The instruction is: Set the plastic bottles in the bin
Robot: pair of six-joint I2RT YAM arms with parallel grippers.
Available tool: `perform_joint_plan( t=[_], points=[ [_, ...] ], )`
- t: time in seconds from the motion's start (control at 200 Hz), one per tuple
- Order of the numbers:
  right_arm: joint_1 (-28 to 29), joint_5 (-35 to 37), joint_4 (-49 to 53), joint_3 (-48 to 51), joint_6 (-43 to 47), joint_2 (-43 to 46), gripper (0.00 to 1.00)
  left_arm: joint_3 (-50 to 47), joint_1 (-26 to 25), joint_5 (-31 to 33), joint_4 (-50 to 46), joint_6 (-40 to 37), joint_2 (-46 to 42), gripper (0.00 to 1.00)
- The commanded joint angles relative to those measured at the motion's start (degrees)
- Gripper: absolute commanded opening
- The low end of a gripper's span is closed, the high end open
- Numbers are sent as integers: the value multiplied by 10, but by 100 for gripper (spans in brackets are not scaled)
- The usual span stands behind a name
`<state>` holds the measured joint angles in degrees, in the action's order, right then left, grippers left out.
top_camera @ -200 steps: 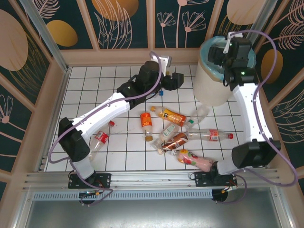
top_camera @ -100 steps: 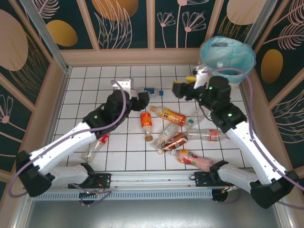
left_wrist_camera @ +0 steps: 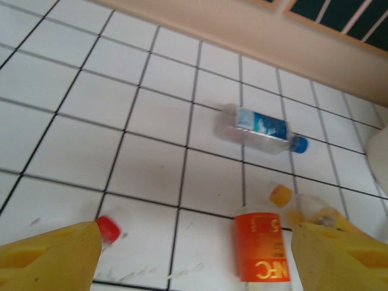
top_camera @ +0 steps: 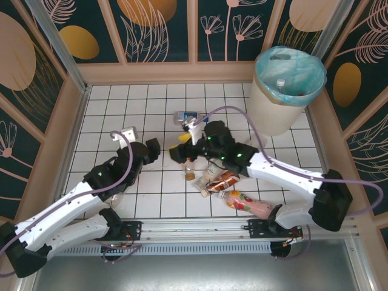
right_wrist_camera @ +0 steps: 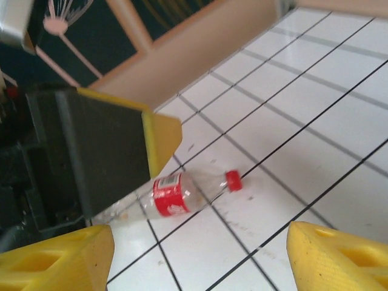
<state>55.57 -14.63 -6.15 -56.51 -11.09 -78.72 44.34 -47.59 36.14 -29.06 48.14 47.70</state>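
The cream bin (top_camera: 274, 112) with its turquoise bag stands at the far right, a bottle inside. A blue-label bottle (top_camera: 185, 116) (left_wrist_camera: 260, 128) lies alone on the far middle tiles. Several bottles (top_camera: 223, 179) lie heaped at the centre, a pink one (top_camera: 253, 206) nearest the front. My left gripper (top_camera: 150, 151) (left_wrist_camera: 194, 260) hangs open and holds nothing, above an orange-label bottle (left_wrist_camera: 259, 245) and a red cap (left_wrist_camera: 108, 229). My right gripper (top_camera: 179, 150) (right_wrist_camera: 197, 257) is open too, high above the floor, pointing toward a red-label bottle (right_wrist_camera: 173, 194).
Wooden walls (top_camera: 163, 73) ring the white tiled floor (top_camera: 115, 115). The left gripper's yellow finger (right_wrist_camera: 160, 136) and black body crowd the right wrist view, so the two grippers sit close together. A metal rail (top_camera: 194, 227) runs along the near edge.
The right arm swung from above the bin down to hang above the floor's centre. The left arm pulled back from the far middle toward the near left. The blue-label bottle now lies uncovered.
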Motion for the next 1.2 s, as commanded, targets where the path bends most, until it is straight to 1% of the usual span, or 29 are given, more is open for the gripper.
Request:
perform_joint_plan(
  t=[0.0,0.18,0.325,0.57,0.711,0.811,0.986,1.191],
  points=[
    [28,13,-39,-26,-9,-42,75,-24,-1,39,-65,61,-30,82],
    [57,10,-24,-65,-16,-116,75,-57,-1,45,-91,103,-68,83],
    [73,8,-9,-92,-17,-155,75,-70,-1,33,-99,117,-68,83],
    [83,15,14,-113,-18,-181,74,-89,0,23,-99,140,-45,84],
    [82,29,30,-123,-16,-187,75,-104,7,-1,-63,138,-20,84],
    [82,42,48,-134,-12,-191,75,-112,22,-29,-26,127,2,84],
    [78,56,68,-142,-9,-194,75,-121,68,-76,12,105,28,85],
    [75,51,80,-143,-16,-200,75,-139,113,-94,30,91,23,86]
  ],
)
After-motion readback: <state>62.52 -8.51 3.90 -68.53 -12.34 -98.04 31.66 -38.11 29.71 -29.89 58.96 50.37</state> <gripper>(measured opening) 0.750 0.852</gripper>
